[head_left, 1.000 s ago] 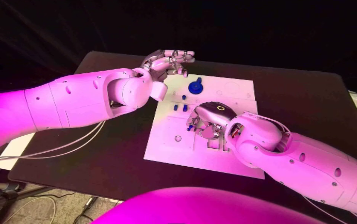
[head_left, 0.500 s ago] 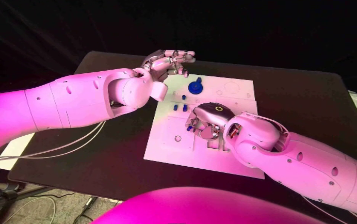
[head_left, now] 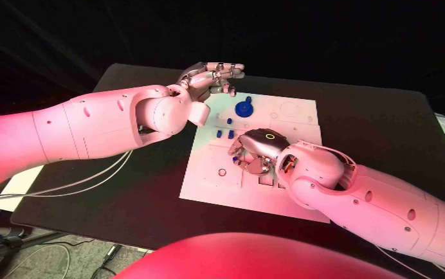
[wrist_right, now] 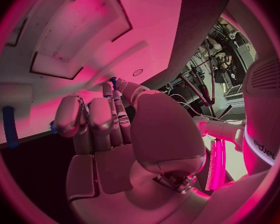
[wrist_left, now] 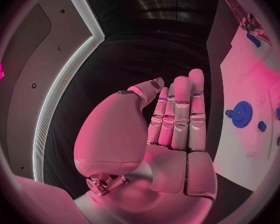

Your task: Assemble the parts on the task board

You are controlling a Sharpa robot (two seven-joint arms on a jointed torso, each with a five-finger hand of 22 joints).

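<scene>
The white task board [head_left: 243, 163] lies at the centre of the frame on the black table [head_left: 371, 118]. A blue gear [head_left: 244, 107] stands near its upper edge, with small blue pegs [head_left: 224, 134] just below it. The right hand [head_left: 257, 152] hovers over the board's middle, fingers curled over a small blue piece [head_left: 237, 160]; whether it actually grips the piece cannot be told. The left hand [head_left: 211, 76] hovers past the board's upper left corner, fingers straight and together, holding nothing. The parts look light, rigid and slippery, probably best pinched across their sides by fingertips.
</scene>
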